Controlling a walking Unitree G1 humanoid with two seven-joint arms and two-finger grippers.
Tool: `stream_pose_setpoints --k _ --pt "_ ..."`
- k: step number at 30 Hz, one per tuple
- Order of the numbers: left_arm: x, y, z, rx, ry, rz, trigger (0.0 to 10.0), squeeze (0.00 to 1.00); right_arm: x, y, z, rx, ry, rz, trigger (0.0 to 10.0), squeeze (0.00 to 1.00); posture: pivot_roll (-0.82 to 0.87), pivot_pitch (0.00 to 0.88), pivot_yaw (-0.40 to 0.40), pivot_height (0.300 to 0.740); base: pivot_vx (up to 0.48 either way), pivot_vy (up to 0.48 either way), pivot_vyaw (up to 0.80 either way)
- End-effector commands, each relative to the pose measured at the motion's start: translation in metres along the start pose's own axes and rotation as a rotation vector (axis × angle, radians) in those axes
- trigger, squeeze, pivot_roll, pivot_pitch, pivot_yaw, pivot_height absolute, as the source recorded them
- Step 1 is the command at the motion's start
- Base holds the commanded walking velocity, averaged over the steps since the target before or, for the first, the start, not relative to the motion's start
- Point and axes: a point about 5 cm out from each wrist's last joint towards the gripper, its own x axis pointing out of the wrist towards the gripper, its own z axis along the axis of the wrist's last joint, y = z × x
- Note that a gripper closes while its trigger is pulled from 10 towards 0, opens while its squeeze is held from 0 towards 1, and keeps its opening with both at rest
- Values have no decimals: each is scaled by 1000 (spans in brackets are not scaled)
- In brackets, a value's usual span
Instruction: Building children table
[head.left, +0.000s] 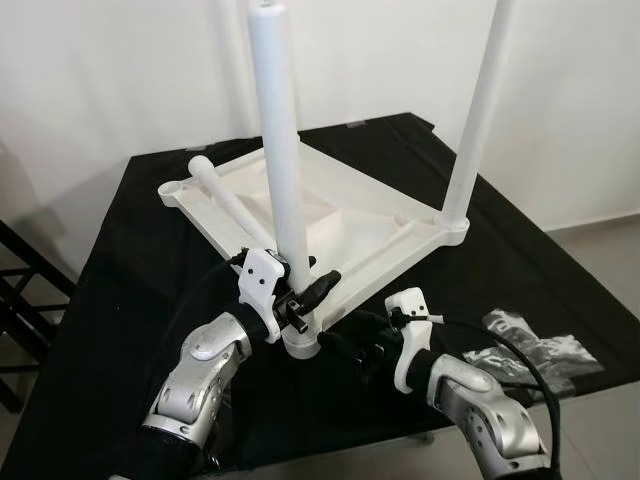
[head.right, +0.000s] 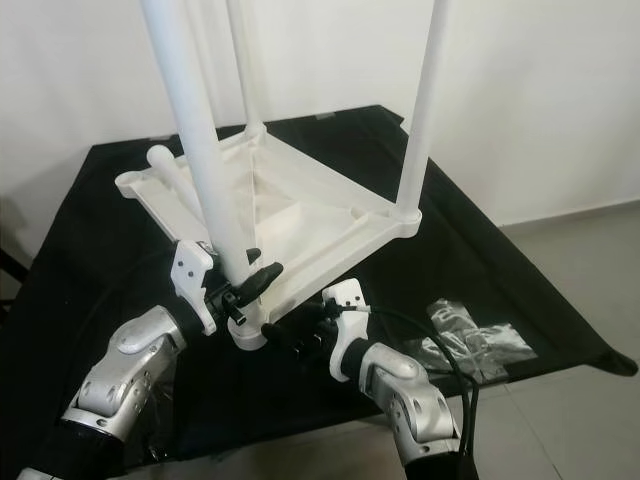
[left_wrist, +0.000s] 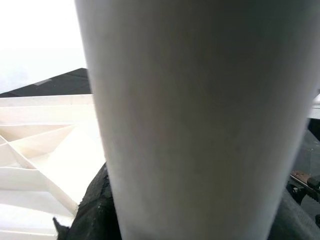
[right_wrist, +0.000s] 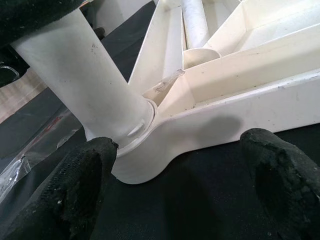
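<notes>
Upside-down white plastic tabletop sits on black cloth. Three legs up; loose white leg lies inside. Left gripper clamps near white leg; right gripper open at corner socket.

No readable text, label, brand or number anywhere — not on any surface in these views.

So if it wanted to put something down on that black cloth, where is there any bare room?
Bare black cloth lies left of the upturned white tabletop, and more between its right corner leg and the plastic bags. The near corner is crowded: the left end effector grips the near leg, and the right end effector sits open beside it.
</notes>
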Motion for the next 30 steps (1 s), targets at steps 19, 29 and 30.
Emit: stream_pose_setpoints --k 19,29,30 --pt "-71 125 -4 109 175 1106 10000 0 1 4 1 6 -9 15 10000 0 -123 0 49 740 0 0 0" --pt "-71 120 -10 23 160 1158 10000 0 1 3 0 8 -8 16 10000 0 -123 0 48 740 0 0 0" --pt "-70 119 -11 10 159 1157 10000 0 1 3 0 9 -8 16 10000 0 -123 0 48 740 0 0 0"
